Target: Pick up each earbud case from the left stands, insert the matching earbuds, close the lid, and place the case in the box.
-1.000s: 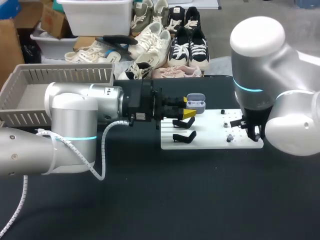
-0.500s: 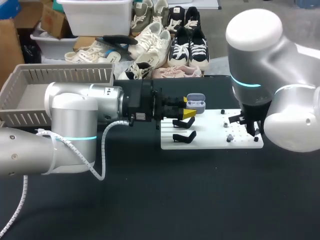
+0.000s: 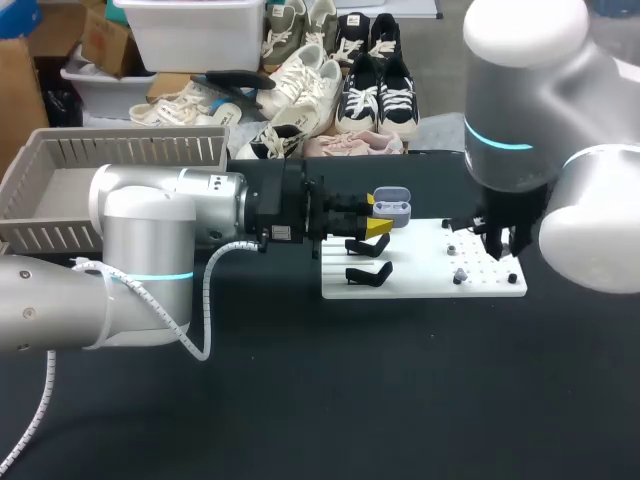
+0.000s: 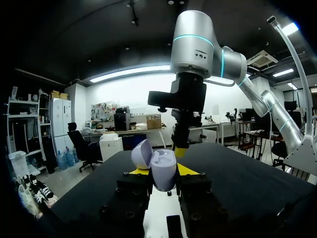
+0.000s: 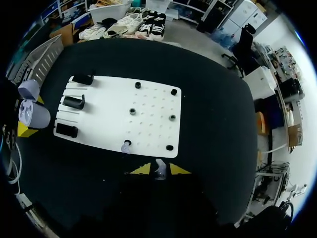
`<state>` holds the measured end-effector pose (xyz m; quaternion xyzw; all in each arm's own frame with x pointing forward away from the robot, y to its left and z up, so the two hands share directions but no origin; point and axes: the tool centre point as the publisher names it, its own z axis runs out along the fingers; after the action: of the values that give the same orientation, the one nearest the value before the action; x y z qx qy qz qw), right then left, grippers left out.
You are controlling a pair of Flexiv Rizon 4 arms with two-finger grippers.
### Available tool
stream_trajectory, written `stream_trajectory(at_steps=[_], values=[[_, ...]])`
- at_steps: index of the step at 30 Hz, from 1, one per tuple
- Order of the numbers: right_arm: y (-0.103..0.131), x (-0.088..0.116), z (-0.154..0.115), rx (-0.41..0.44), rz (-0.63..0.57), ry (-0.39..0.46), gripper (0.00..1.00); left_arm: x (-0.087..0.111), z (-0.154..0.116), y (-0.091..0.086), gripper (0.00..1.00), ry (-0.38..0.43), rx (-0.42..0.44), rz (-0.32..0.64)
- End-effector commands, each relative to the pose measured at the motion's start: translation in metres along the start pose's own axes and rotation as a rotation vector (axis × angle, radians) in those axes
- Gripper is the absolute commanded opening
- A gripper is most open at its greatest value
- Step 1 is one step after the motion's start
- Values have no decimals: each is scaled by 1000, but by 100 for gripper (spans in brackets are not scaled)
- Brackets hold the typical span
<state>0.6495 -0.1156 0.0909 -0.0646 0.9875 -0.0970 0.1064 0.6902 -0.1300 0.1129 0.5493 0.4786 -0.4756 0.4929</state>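
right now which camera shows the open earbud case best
left wrist view: the earbud case sits close up between the left jaws, lid open. In the head view the case is small, at the end of the left arm. In the right wrist view the case is far off, beside the white board.

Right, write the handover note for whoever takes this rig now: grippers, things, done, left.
Left gripper: shut on the open earbud case, lid up, held by the stand end of the white board.
Right gripper: shut on one earbud, raised above the board's near edge.
Second earbud: on the board. The three stands are bare. Box: at the table's left; its contents are hidden.
Done: case picked, first earbud picked.
Left: insert it, fetch and insert the second, close the lid, place the case in the box.
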Motion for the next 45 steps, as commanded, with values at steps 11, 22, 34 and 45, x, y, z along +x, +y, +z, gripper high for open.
stream_trajectory(at_steps=[11, 22, 34, 45], values=[[4, 7, -7, -18, -17, 21, 0, 1, 0, 1, 0, -1, 3, 0], [4, 7, -7, -18, -17, 21, 0, 1, 0, 1, 0, -1, 3, 0], [-7, -21, 12, 175, 555, 188, 0, 1, 0, 1, 0, -1, 3, 0], [-20, -7, 10, 0, 688, 278, 0, 1, 0, 1, 0, -1, 3, 0]])
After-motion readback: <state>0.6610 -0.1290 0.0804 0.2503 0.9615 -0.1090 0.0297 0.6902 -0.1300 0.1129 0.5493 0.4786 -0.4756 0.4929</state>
